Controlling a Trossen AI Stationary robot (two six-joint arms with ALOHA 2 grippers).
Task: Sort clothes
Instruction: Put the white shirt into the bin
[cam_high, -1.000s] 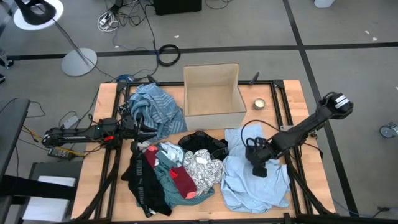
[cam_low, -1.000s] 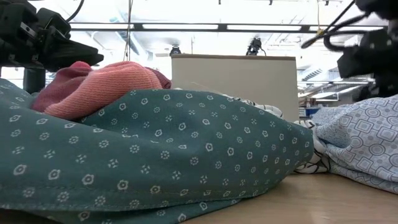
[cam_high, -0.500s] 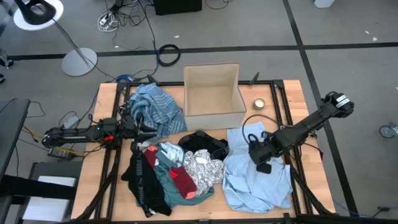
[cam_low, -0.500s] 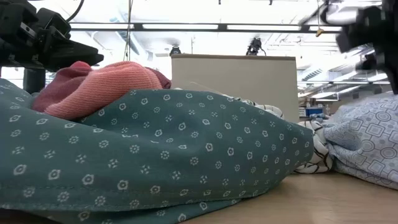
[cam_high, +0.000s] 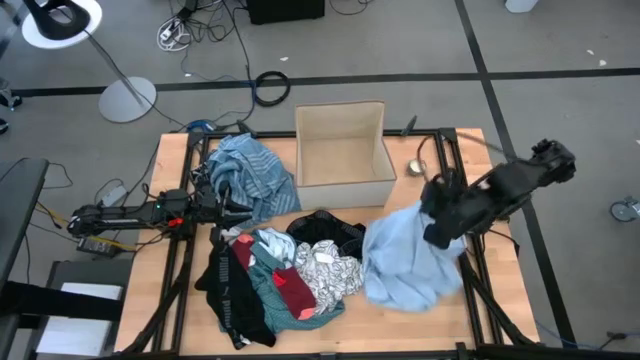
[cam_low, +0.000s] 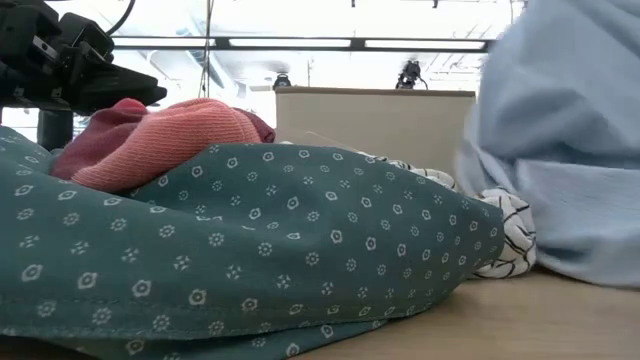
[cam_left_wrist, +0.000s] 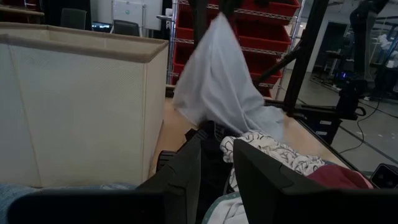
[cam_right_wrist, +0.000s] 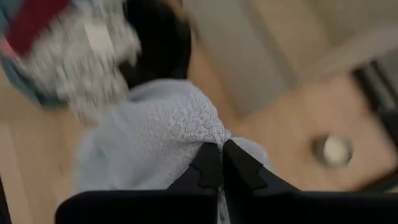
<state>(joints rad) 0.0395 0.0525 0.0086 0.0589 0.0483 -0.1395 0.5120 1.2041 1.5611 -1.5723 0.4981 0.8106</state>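
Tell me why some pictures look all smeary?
Right wrist view: the clothes pile and small round tin smear because the right end effector is moving with the light blue shirt. Low view: that shirt is blurry. High view: mostly sharp, evenly lit.
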